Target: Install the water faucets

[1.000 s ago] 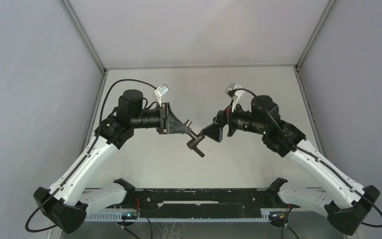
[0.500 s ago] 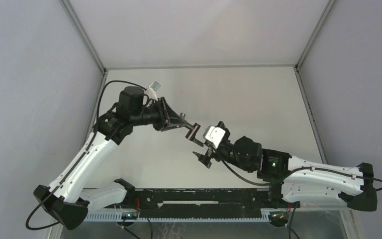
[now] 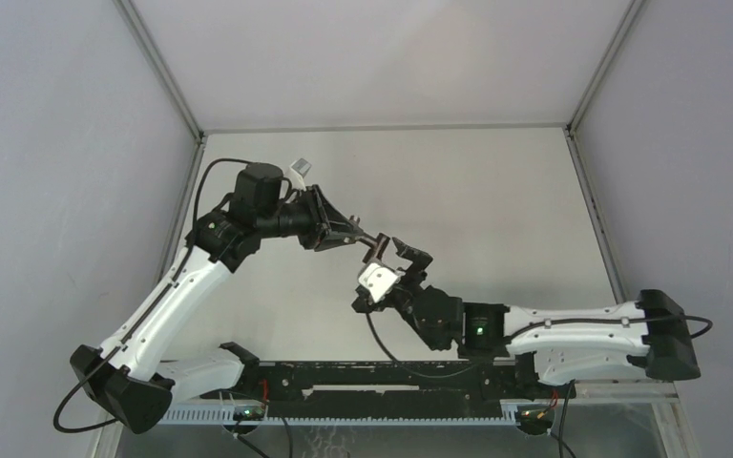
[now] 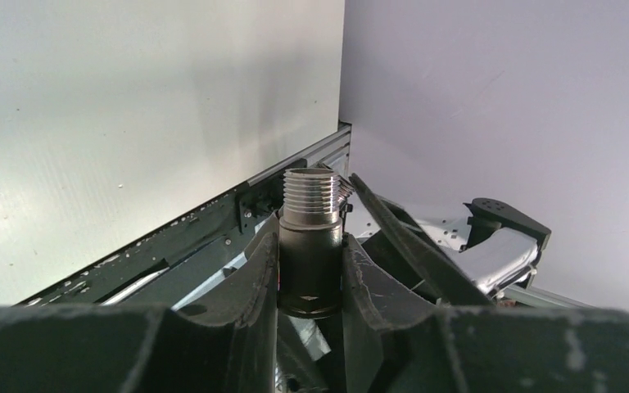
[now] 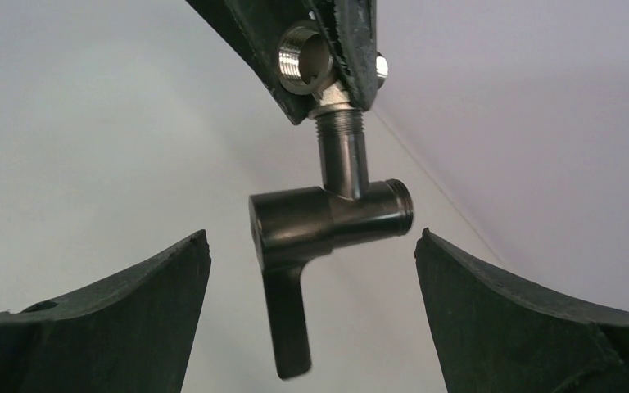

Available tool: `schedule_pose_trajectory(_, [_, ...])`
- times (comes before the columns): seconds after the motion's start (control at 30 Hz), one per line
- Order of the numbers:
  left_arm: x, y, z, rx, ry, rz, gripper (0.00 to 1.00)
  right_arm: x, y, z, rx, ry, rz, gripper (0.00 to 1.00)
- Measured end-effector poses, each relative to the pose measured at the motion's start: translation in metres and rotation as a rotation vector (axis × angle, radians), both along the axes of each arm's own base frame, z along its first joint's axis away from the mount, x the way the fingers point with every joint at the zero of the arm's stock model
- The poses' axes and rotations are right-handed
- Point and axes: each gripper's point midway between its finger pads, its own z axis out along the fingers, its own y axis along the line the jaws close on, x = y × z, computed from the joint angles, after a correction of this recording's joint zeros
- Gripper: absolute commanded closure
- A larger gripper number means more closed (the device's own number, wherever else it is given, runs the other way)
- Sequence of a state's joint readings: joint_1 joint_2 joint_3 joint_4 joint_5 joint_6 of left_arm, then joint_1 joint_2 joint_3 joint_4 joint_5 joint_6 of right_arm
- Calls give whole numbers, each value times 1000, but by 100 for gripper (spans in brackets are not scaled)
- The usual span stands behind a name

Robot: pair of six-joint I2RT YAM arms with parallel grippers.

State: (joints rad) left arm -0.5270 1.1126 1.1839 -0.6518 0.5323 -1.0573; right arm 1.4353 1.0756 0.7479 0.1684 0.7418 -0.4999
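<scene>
The left jaws are clamped on the fitting [image 5: 305,59], a small silvery piece with an open threaded mouth, gripped from both sides. A threaded stem runs from the fitting into the tap [image 5: 328,219], a dark T-shaped piece. The tap therefore hangs just past the tips of the left jaws, free of them and in the air above the bench [image 3: 496,191]. Its cross-barrel lies roughly level in the right wrist view, with a threaded end on one side. The thin lever [image 5: 288,319] drops from the other, closed end.

In the left wrist view a dark barrel with a bright threaded end shows in the gap between the left jaws. It is hard to tell from that view which part it is.

The right jaws stand wide open. Their fingers [image 5: 115,327] sit one to each side of the tap and a little short of it. Bare gaps show on both sides, and the fingers touch neither the tap nor the fitting.

The white camera box [image 3: 379,281] on the right wrist sits just on the near side of the tap. Behind it the right arm [image 3: 554,329] stretches low and long, away from the tap toward the near right. The left arm [image 3: 181,296] rises from the near left and bends in toward the tap from the left. A black rail [image 3: 391,377] runs across the near edge of the bench, well on the near side of the tap. Grey walls [image 3: 57,143] close in the bench to the left, right and far side of the tap.
</scene>
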Motion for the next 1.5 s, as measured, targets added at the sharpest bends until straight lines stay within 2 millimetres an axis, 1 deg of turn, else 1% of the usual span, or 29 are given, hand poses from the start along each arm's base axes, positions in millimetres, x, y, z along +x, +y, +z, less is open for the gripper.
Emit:
schedule_pose_trajectory(0.07, [0,-1,2,-11,0,0,100,6,4,-1,-37,-59,-53,0])
schedule_pose_trajectory(0.2, [0,-2,3,-17,4,-8,100,14,7,-13,-154,-167,-144,1])
schedule_pose_trajectory(0.27, [1,-2,1,-17,12,-11,100,17,6,-16,-199,-215,-185,3])
schedule_pose_trajectory(0.37, [1,-4,0,-20,20,-21,100,21,5,-14,-230,-276,-233,8])
schedule_pose_trajectory(0.47, [1,-5,2,-26,14,-25,100,23,5,-9,-245,-327,-273,19])
schedule_pose_trajectory(0.53, [1,-5,2,-28,12,-26,100,24,4,-6,-245,-345,-288,30])
schedule_pose_trajectory(0.6, [1,-5,3,-31,11,-28,100,24,2,0,-227,-353,-297,39])
schedule_pose_trajectory(0.63, [1,-6,3,-33,10,-28,100,24,2,2,-218,-353,-295,43])
schedule_pose_trajectory(0.77, [3,-6,6,-43,2,-27,100,21,2,7,-190,-344,-262,65])
schedule_pose_trajectory(0.8, [3,-6,6,-44,1,-26,100,20,2,10,-175,-335,-253,67])
schedule_pose_trajectory(1.0, [3,-9,11,-65,-13,-42,100,15,-2,20,-90,-285,-204,71])
schedule_pose_trajectory(1.1, [2,-9,12,-67,-13,-45,100,14,-3,20,-71,-264,-193,74])
schedule_pose_trajectory(1.33, [1,-8,9,-59,-1,-44,100,13,-1,15,-60,-238,-178,77])
schedule_pose_trajectory(1.4, [1,-8,8,-57,2,-44,100,14,0,13,-58,-231,-174,82])
schedule_pose_trajectory(1.43, [1,-8,8,-57,2,-44,95,13,0,13,-59,-228,-171,88])
schedule_pose_trajectory(1.47, [1,-8,7,-56,3,-44,88,13,0,12,-60,-225,-169,96])
schedule_pose_trajectory(1.5, [1,-8,7,-56,4,-44,82,13,0,11,-62,-224,-169,100])
